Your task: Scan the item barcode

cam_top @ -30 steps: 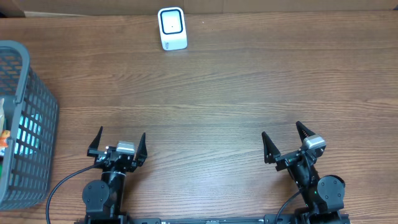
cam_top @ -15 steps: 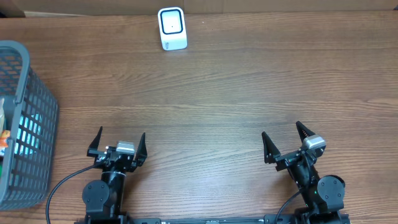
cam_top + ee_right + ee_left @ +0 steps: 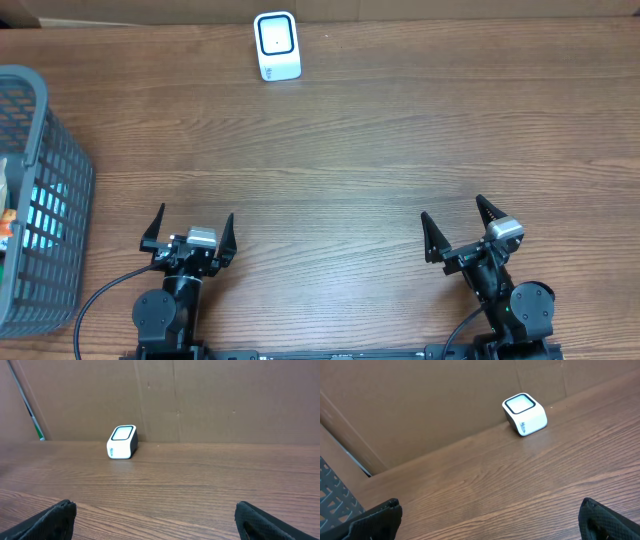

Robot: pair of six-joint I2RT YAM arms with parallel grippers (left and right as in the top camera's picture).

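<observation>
Overhead: where is everything sitting?
— The left gripper (image 3: pixel 190 232) and right gripper (image 3: pixel 462 228) are standing wide open, holding nothing, at the brown wooden table's (image 3: pixel 350 150) near edge. Colourful packaged items (image 3: pixel 8 218) are lying in the grey mesh basket (image 3: pixel 60 190), far left. The white box-shaped scanner (image 3: pixel 277 45) is standing at the far edge.
Left wrist?
— Black fingertips (image 3: pixel 380 517) are spreading wide, the scanner well ahead.
Right wrist?
— Likewise, gripping nothing.

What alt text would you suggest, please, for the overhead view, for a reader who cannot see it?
A white scanner stands at the far edge of a wooden table, with a grey mesh basket at the left edge. Near the front, the left arm's fingers and the right arm's fingers stand open and empty.
</observation>
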